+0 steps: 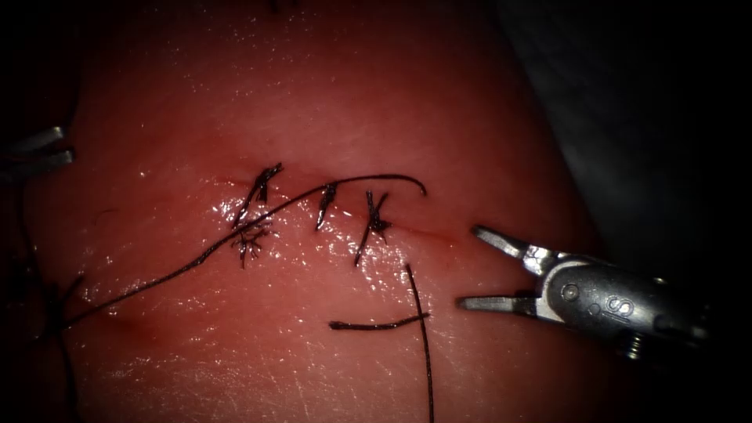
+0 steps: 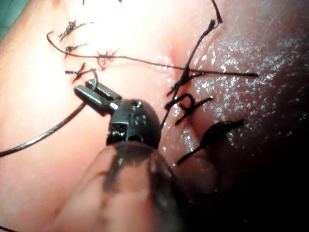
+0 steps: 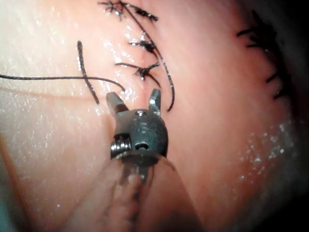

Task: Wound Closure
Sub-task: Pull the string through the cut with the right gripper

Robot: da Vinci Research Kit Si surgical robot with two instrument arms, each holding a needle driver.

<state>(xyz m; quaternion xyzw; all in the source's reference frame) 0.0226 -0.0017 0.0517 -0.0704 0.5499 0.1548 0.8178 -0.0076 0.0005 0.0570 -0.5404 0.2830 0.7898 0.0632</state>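
Right tool (image 1: 470,268): you are holding it empty, jaws apart, lower right | thread (image 1: 196,262) is lying leftward across cut (image 1: 313,207), long axis diagonal | left tool (image 1: 39,153): far left edge, jaws together; needle undetermined.

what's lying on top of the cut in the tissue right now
Across the cut sit three knotted stitches, with a long thread trailing left over them and along the tissue. The right end effector is open beside it, holding nothing. The stitches cover the cut's edges beneath them.
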